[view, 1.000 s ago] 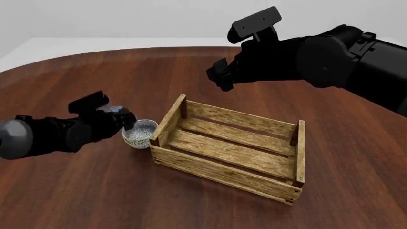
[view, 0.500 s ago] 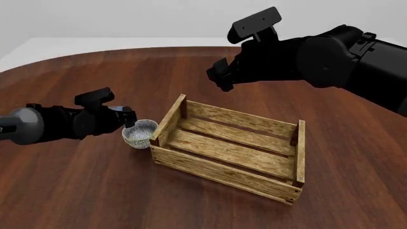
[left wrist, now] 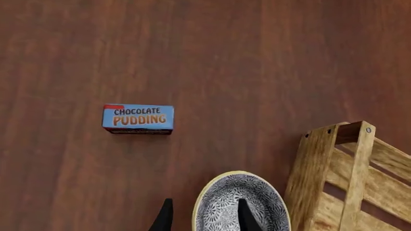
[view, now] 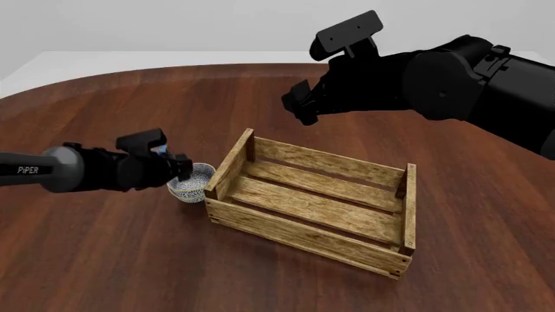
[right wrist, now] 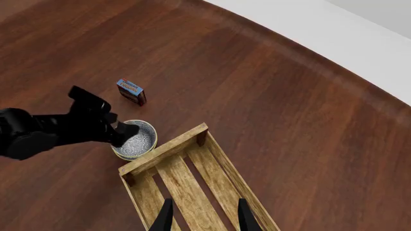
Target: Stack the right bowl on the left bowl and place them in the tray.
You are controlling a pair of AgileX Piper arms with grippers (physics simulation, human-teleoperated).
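The bowl (view: 192, 182) sits on the surface (view: 113, 260), touching or just off the tray's (view: 312, 208) short end. Whether it is one bowl or two stacked cannot be told; only one patterned inside and a yellow rim show. The left wrist view cuts off its near half. The left jaws (view: 180, 168) straddle its rim, one finger (left wrist: 247, 216) inside the bowl and the other outside, parted with the wall between them; whether they press it is hard to say. A pudding box (left wrist: 138, 119) lies beyond these jaws, well apart from the bowl; in the front view the arm nearly hides it. The right jaws (right wrist: 201, 215) hang high over the tray, fingers apart, holding nothing.
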